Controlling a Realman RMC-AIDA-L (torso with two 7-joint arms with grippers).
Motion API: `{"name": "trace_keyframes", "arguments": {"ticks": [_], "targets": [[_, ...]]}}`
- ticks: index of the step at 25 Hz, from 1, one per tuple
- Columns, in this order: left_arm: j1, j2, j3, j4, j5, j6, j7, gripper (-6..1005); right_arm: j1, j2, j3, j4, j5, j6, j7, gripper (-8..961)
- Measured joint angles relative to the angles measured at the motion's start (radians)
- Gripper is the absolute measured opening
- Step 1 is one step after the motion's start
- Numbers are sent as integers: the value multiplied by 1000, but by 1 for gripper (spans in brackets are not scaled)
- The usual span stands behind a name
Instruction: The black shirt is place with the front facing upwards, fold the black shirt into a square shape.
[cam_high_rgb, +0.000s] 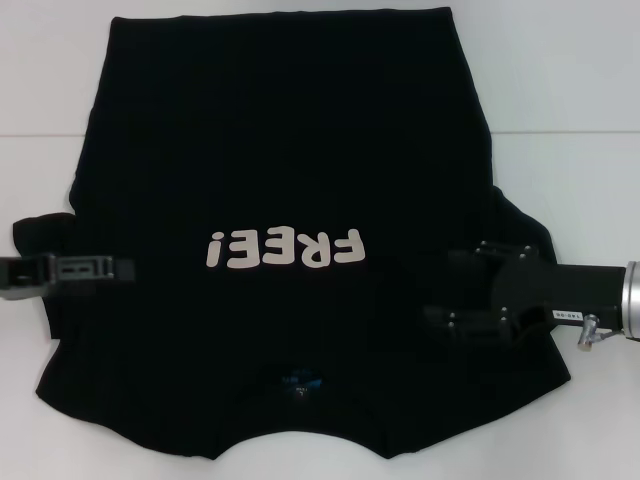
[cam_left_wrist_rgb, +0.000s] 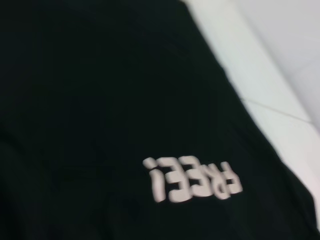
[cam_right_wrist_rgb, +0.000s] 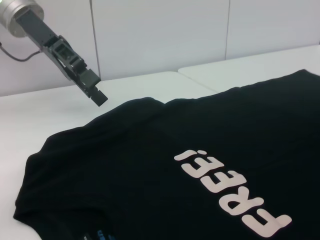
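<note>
The black shirt (cam_high_rgb: 290, 200) lies flat on the table (cam_high_rgb: 580, 80), lettering up. My left tool (cam_high_rgb: 120, 268) reaches level over its left sleeve, wide open; my right tool (cam_high_rgb: 440, 290), spread wide, hovers over its right sleeve

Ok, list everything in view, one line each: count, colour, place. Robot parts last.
black shirt: one, black, spread flat across the table, collar nearest the robot.
FREE! lettering: one, pale pinkish-white, on the shirt front, upside down in the head view.
neck label: one, blue, inside the collar.
table: one, white, under the shirt, with seams between panels.
left gripper: one, black, at the shirt's left sleeve edge.
right gripper: one, black with a silver wrist, over the shirt's right sleeve area.
</note>
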Motion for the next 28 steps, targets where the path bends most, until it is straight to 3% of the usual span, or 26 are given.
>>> {"name": "trace_keyframes", "arguments": {"ticks": [3,13,28], "targets": [[-9,13,-2,7,28,-17,-89,945,6,0,-22,0,0,17,17,889],[-6,24,-14,19,124,-156,-284,944,12,2,-45,12,0,46,18,886],[-18,26,-31,-86,162,-293,-300,933,10,2,-47,25,0,54,18,883]]}}
